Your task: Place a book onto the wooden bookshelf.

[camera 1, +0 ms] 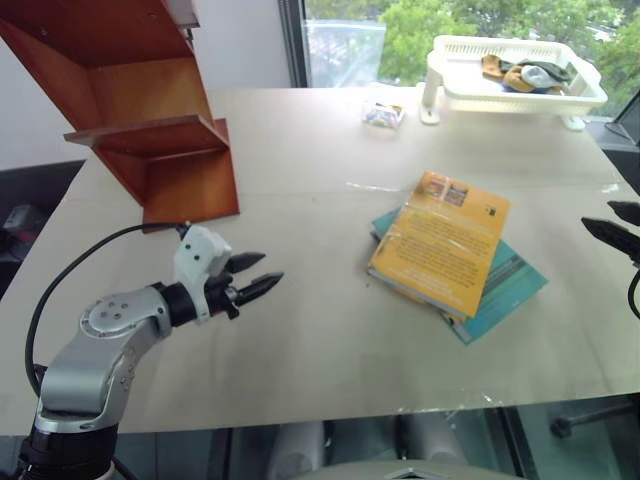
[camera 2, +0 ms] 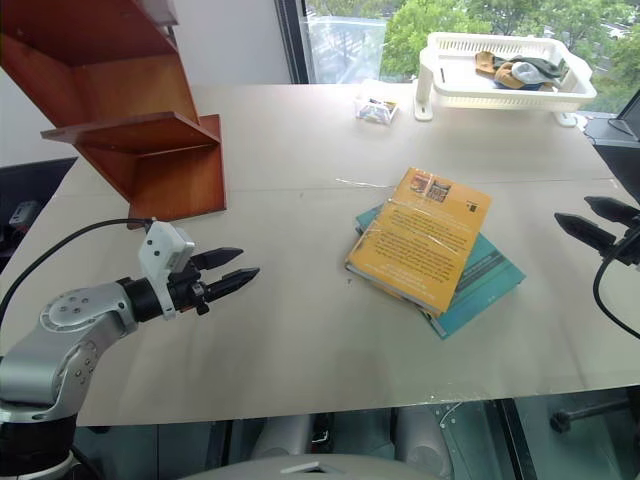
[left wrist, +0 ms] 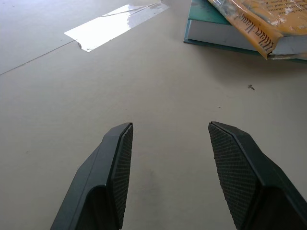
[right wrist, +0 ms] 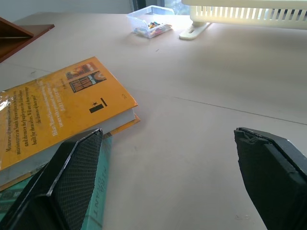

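The thick orange-yellow book (camera 1: 443,240) lies flat on a thinner teal book (camera 1: 508,285), right of the table's middle. At the back left stands the reddish-brown wooden bookshelf (camera 1: 150,110). My left gripper (camera 1: 255,274) hovers open and empty over the table at the front left, pointing toward the books. The same fingers (left wrist: 117,167) stand apart in the left wrist view, with the book's spine (left wrist: 249,26) beyond them. My right gripper (camera 2: 592,220) is open and empty at the table's right edge, to the right of the books, with the book (right wrist: 53,110) close by one finger.
A white plastic basket (camera 1: 515,75) with small items sits at the back right. A small clear box (camera 1: 383,112) stands beside it. A strip of clear tape (left wrist: 112,24) lies on the table (camera 1: 300,330) near the back left corner of the books.
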